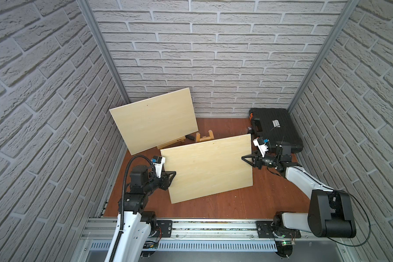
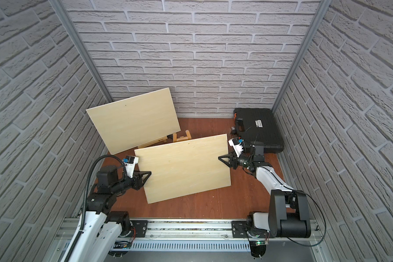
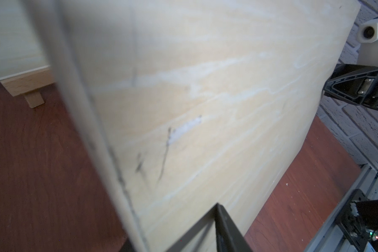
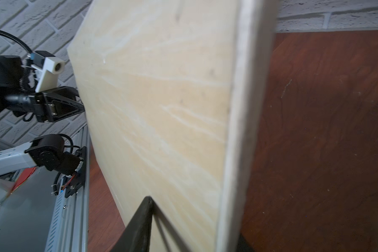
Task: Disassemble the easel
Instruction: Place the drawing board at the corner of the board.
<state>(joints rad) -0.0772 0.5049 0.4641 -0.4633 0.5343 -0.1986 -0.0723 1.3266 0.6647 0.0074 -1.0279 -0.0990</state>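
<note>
Plywood board (image 1: 207, 167) is standing tilted over the middle of the surface (image 1: 236, 204). The left gripper (image 1: 173, 175) and right gripper (image 1: 244, 158) are straddling its opposite side edges, one finger lying along each face. The left jaws are pinching it, but whether the right jaws are pinching it or standing slack cannot be told. The easel (image 1: 205, 137) is sitting behind it toward the back wall (image 1: 213, 68), carrying a second board (image 1: 153, 120).

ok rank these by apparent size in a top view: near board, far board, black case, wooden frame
1. near board and far board, alike; nearness makes it unsure
2. black case
3. wooden frame
</note>
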